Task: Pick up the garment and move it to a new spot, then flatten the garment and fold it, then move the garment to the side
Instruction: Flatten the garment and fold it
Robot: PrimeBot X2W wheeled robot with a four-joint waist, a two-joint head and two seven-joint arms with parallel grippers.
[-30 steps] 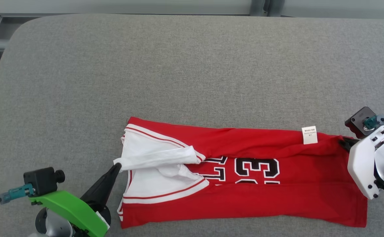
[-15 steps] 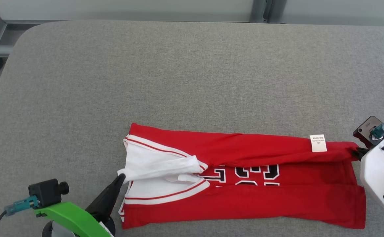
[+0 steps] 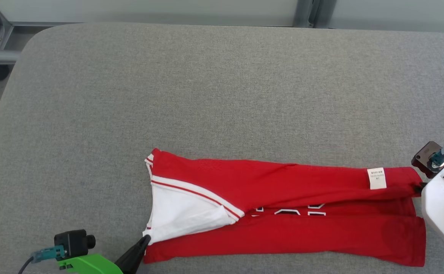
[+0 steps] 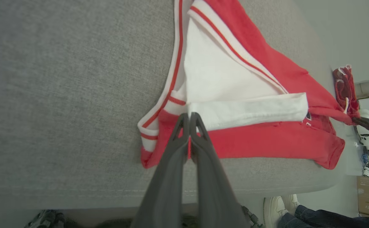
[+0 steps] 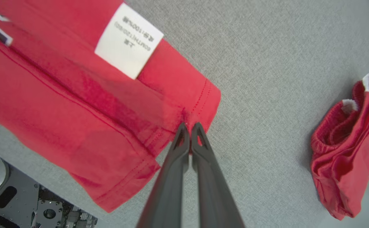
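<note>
Pinching the red jersey (image 3: 313,239) at both ends, I'm clamping L gripper (image 4: 189,116) tight on its white strap (image 4: 247,110) & R gripper (image 5: 189,126) on its hem (image 5: 200,101).

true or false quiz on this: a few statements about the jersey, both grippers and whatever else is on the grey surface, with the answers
1. The jersey lies on a grey surface. True.
2. The left gripper has its jaws open, clear of the cloth. False: the jaws are shut on the edge of the white sleeve.
3. A white label shows near the jersey's end by the right gripper. True.
4. The right gripper's jaws pinch the label. False: they are shut on the red hem, apart from the label.
5. A second red garment lies apart from the jersey. True.
</note>
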